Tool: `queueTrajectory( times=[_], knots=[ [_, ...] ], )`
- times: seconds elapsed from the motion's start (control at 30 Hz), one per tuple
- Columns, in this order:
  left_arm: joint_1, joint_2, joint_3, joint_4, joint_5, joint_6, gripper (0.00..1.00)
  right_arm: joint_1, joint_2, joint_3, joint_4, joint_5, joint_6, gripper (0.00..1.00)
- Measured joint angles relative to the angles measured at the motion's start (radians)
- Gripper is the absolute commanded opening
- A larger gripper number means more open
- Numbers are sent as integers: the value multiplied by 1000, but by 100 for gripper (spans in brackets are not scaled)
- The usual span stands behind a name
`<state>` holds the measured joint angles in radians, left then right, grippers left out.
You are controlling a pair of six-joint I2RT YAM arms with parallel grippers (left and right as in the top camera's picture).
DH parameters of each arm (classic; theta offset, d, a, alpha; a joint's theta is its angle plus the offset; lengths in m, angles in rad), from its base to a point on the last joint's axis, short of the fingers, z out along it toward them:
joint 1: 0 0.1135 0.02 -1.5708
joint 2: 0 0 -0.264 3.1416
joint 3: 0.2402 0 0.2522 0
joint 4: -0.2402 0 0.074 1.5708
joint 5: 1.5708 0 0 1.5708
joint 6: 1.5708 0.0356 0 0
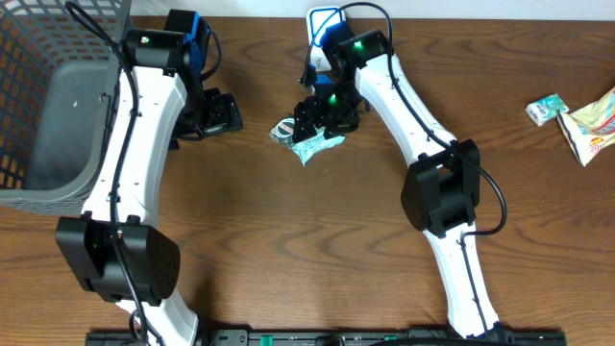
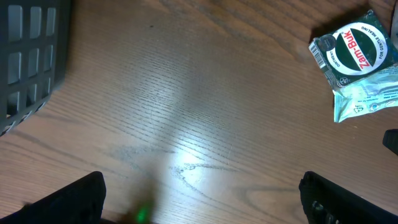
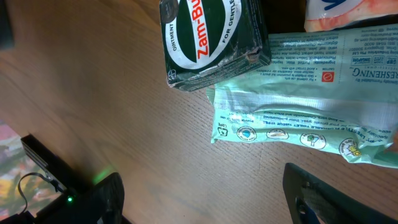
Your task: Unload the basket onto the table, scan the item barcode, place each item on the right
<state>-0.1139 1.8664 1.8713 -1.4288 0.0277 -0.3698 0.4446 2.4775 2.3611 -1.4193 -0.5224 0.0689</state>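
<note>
A dark green Zam-Buk ointment packet point(image 1: 285, 130) point(image 2: 354, 50) point(image 3: 211, 37) lies on the wooden table, overlapping a pale green printed sachet point(image 1: 319, 146) point(image 2: 367, 99) point(image 3: 298, 118). My right gripper point(image 1: 327, 117) point(image 3: 211, 199) hovers just over these two items, open, with bare wood between its fingers. To their left my left gripper point(image 1: 216, 115) point(image 2: 202, 208) stands wide open over bare table, holding nothing. A barcode shows on the Zam-Buk packet's side.
A grey mesh basket point(image 1: 48, 115) point(image 2: 31, 56) fills the far left. Two snack packets point(image 1: 591, 125) point(image 1: 546, 109) lie at the right edge. An orange and white packet point(image 3: 348, 12) shows beyond the sachet. A black device with a green light point(image 3: 50, 180) sits close to the right gripper.
</note>
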Motion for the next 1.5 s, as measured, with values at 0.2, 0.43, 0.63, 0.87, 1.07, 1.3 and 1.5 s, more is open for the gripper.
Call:
queueTrajectory(
  times=[0.2, 0.43, 0.63, 0.87, 1.07, 1.3, 1.5],
  knots=[
    [0, 0, 0, 0, 0, 0, 98, 0, 0, 0, 1, 0, 0, 76],
    [0, 0, 0, 0, 0, 0, 98, 0, 0, 0, 1, 0, 0, 76],
    [0, 0, 0, 0, 0, 0, 98, 0, 0, 0, 1, 0, 0, 77],
    [0, 0, 0, 0, 0, 0, 98, 0, 0, 0, 0, 0, 0, 77],
    [0, 0, 0, 0, 0, 0, 98, -1, 0, 0, -8, 0, 0, 77],
    [0, 0, 0, 0, 0, 0, 98, -10, 0, 0, -8, 0, 0, 77],
    [0, 0, 0, 0, 0, 0, 98, -34, 0, 0, -24, 0, 0, 77]
  ],
)
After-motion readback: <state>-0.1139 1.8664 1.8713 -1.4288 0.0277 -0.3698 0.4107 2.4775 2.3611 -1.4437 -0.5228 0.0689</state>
